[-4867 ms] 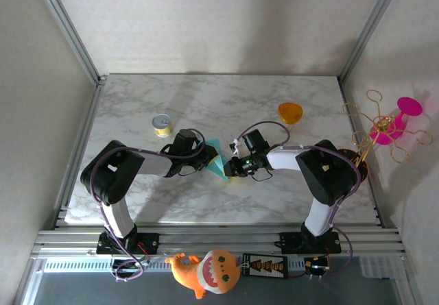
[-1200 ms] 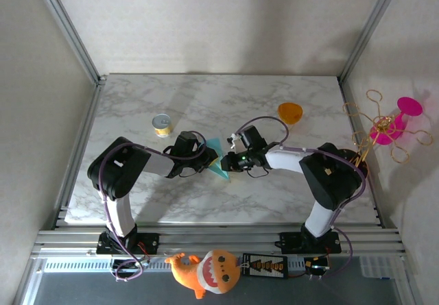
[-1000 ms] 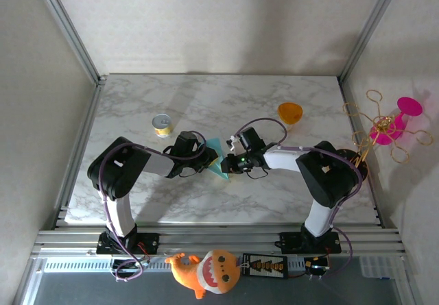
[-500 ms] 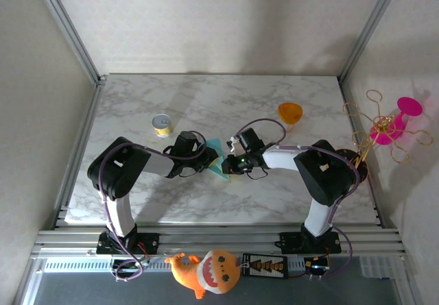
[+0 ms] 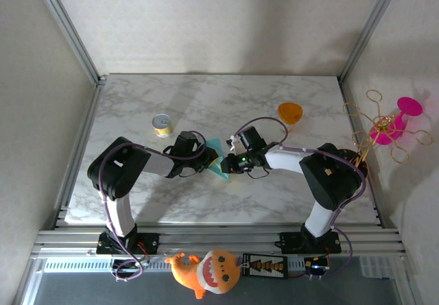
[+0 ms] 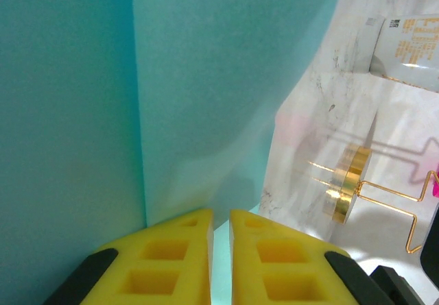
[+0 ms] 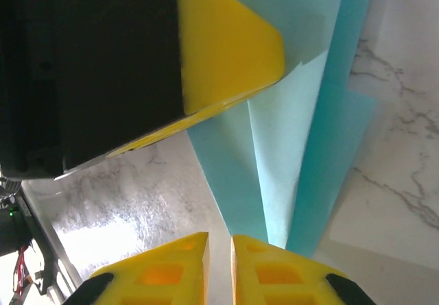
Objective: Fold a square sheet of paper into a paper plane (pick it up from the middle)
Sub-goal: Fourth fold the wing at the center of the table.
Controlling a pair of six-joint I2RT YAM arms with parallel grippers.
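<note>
The teal paper plane (image 5: 218, 156), folded into a narrow pointed shape with long creases, lies mid-table between both grippers. My left gripper (image 5: 210, 160) meets it from the left. In the left wrist view the paper (image 6: 206, 79) rises close to the lens and teal shows in the thin slit of that gripper (image 6: 221, 233), which is shut on it. My right gripper (image 5: 229, 162) comes from the right. In the right wrist view it (image 7: 219, 250) is shut, with marble showing in its slit. The paper's tip (image 7: 288, 154) ends at its right finger, and the left gripper's finger (image 7: 226, 51) lies over the paper.
A small yellow can (image 5: 162, 124) stands at the back left and an orange cup (image 5: 289, 112) at the back right. A pink and gold wire ornament (image 5: 387, 127) sits off the table's right edge; its gold base (image 6: 348, 185) shows nearby. An orange plush toy (image 5: 206, 271) lies below the front rail.
Since the oldest frame both grippers have drawn closer together at the paper, whose visible part has shortened. Over the last second the right gripper only wavered slightly.
</note>
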